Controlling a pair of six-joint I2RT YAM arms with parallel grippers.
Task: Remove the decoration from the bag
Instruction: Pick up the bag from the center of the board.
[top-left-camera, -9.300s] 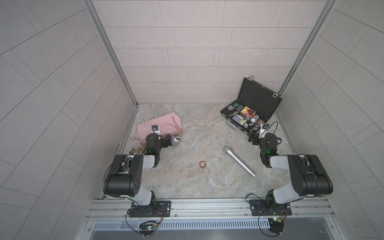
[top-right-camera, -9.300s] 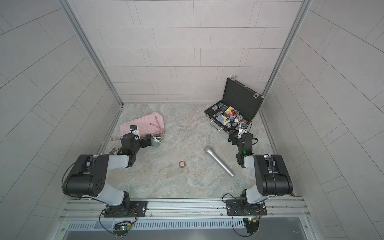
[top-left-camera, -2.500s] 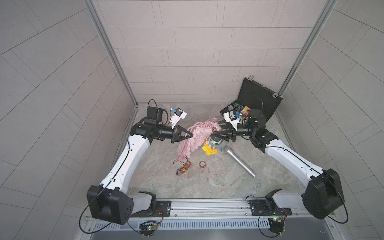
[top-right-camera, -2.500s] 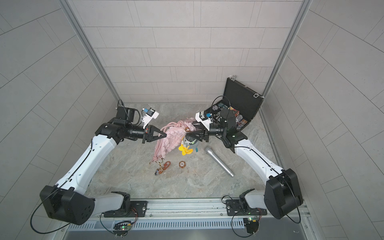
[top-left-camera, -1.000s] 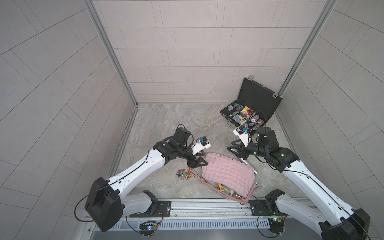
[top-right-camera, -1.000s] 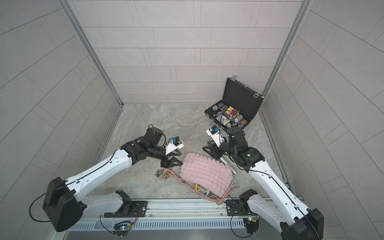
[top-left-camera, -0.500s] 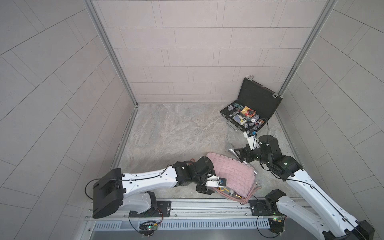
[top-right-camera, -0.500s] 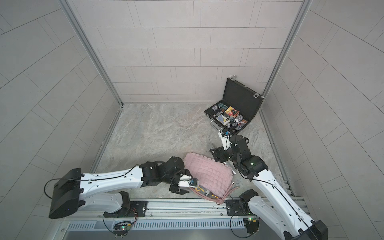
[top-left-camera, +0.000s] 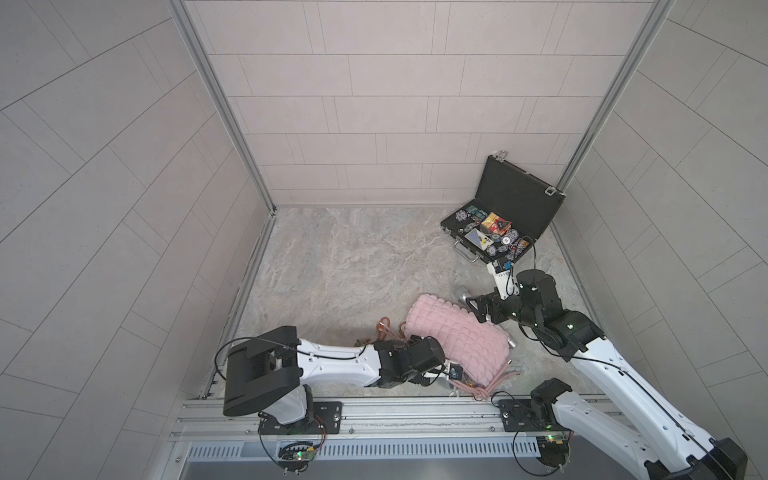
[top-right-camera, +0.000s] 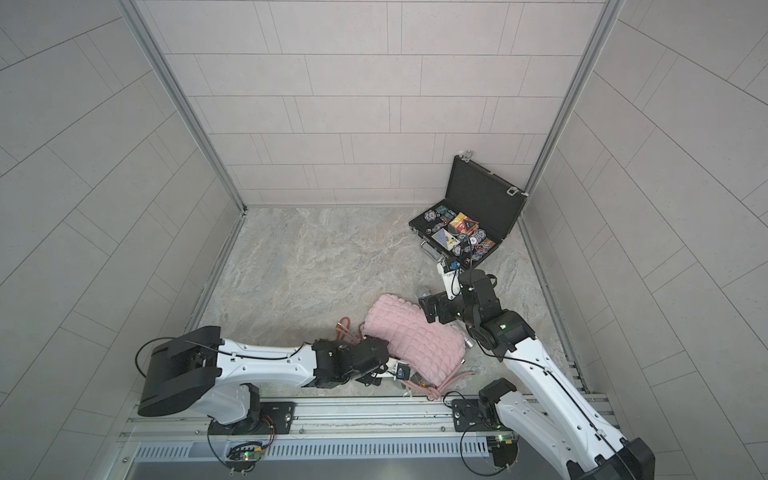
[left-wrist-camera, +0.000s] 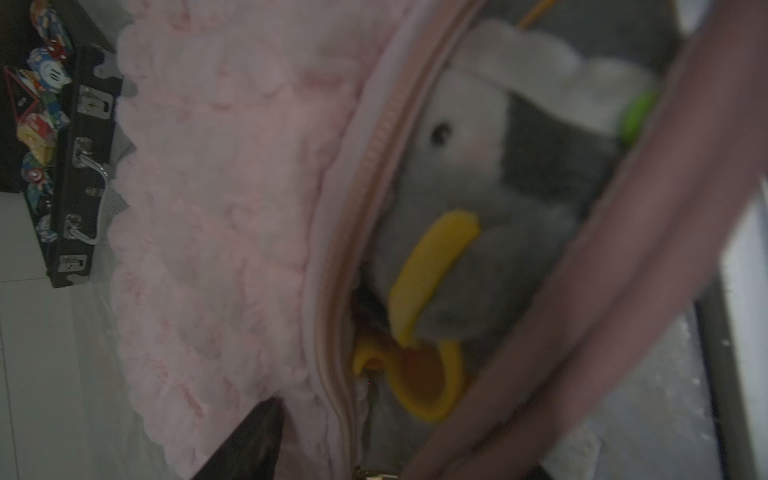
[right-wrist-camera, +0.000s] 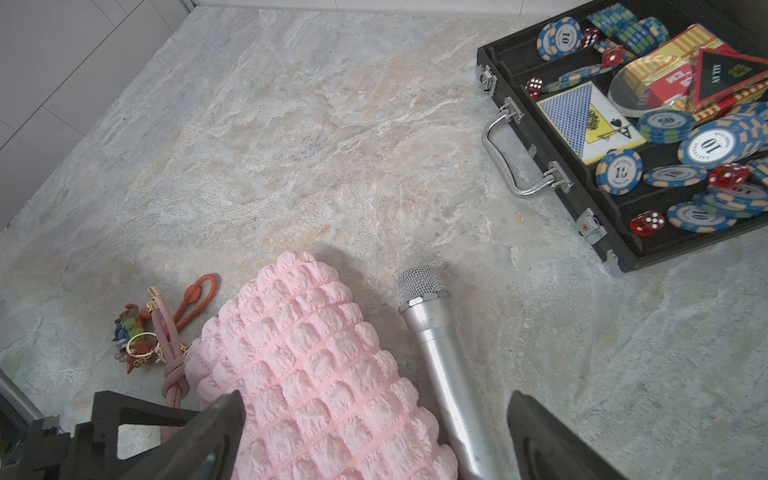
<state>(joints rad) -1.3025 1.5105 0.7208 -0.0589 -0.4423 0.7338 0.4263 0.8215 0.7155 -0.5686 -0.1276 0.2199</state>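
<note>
The pale-pink quilted bag (top-left-camera: 457, 343) (top-right-camera: 415, 340) lies near the front rail in both top views. My left gripper (top-left-camera: 451, 374) (left-wrist-camera: 390, 467) sits at its near edge, open, one dark finger (left-wrist-camera: 249, 444) against the quilting. Just ahead, a grey-and-white plush decoration (left-wrist-camera: 478, 199) with a yellow beak rests between the bag's zipper (left-wrist-camera: 365, 208) and a pink strap (left-wrist-camera: 602, 257). My right gripper (top-left-camera: 478, 309) (right-wrist-camera: 374, 440) hovers open over the bag's far end (right-wrist-camera: 316, 374). A cluster of small coloured charms (right-wrist-camera: 137, 336) with an orange loop hangs on a strap beside the bag.
A silver microphone (right-wrist-camera: 440, 353) (top-left-camera: 462, 297) lies along the bag's right side, between my right fingers. An open black case (top-left-camera: 519, 195) (top-right-camera: 486, 195) of poker chips, cards and dice stands at the back right. The front rail (top-left-camera: 374, 405) runs close to the bag.
My left arm has swung from the bag's far-left side round to its near edge. The right gripper has opened wide over the bag's far end. The bag has shifted a little.
</note>
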